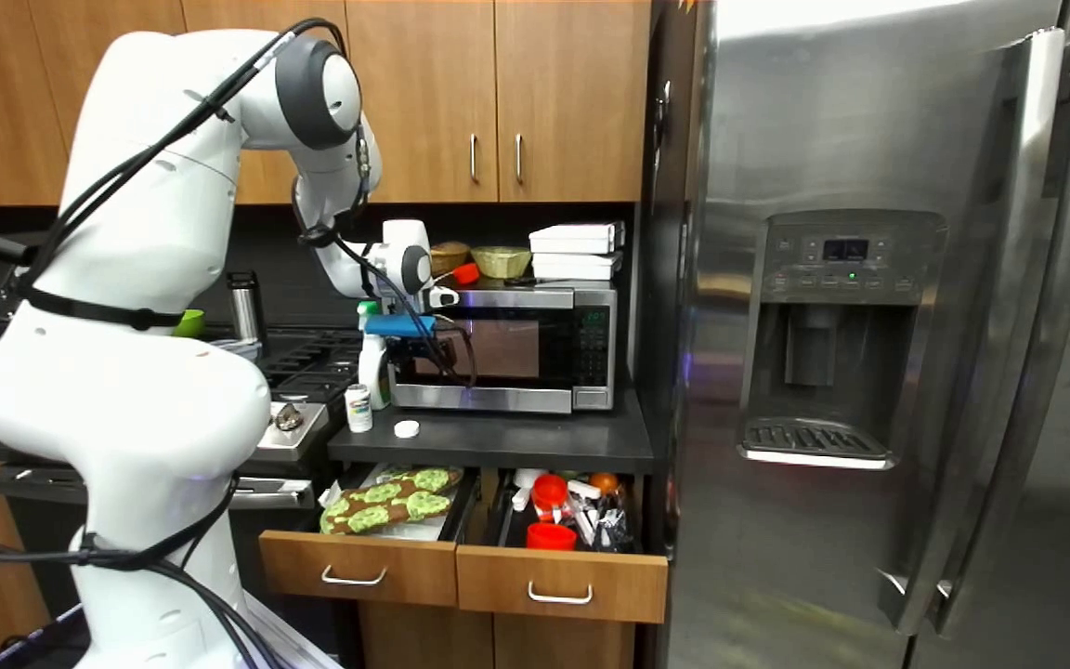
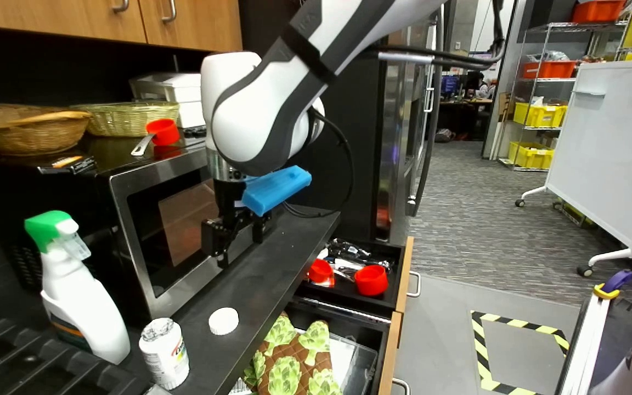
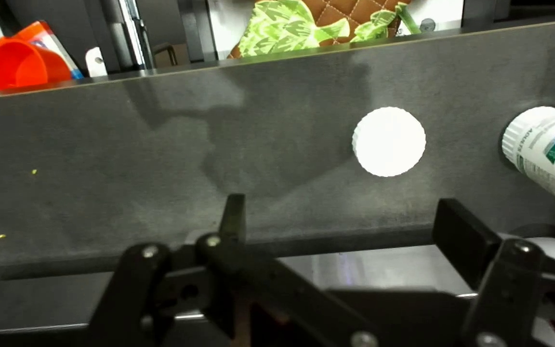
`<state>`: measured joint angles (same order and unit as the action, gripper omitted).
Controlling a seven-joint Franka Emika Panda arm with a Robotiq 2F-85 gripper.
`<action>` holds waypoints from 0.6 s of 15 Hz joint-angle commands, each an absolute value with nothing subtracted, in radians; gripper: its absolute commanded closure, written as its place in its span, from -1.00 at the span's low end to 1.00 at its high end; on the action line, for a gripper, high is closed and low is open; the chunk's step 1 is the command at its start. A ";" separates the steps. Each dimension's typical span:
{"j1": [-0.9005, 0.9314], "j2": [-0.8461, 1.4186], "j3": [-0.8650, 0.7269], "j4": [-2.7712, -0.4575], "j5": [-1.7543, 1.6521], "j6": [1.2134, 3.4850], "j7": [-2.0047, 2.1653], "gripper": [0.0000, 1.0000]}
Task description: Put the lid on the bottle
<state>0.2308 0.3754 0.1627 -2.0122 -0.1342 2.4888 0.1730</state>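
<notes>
A round white ribbed lid lies flat on the dark counter; it also shows in an exterior view and the wrist view. A small white labelled bottle stands upright beside it, its top without a cap and greyish; it also shows in an exterior view and at the right of the wrist view. A tall white spray bottle with a green head stands behind it. My gripper is open and empty, above the counter before the microwave; it also shows in an exterior view.
The steel microwave stands close behind the gripper, with baskets and a red cup on top. Two drawers stand open below the counter: one holds an oven mitt, the other red cups and utensils.
</notes>
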 commanded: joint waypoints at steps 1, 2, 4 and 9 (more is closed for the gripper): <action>0.271 0.429 0.146 -1.956 -0.130 2.469 0.220 -1.00; 0.275 0.436 0.146 -1.953 -0.125 2.470 0.226 -1.00; 0.285 0.451 0.144 -1.953 -0.125 2.477 0.241 -1.00; 0.288 0.478 0.137 -1.959 -0.115 2.489 0.261 -1.00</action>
<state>0.2683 0.4595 0.1588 -1.9742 -0.1299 2.4885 0.2385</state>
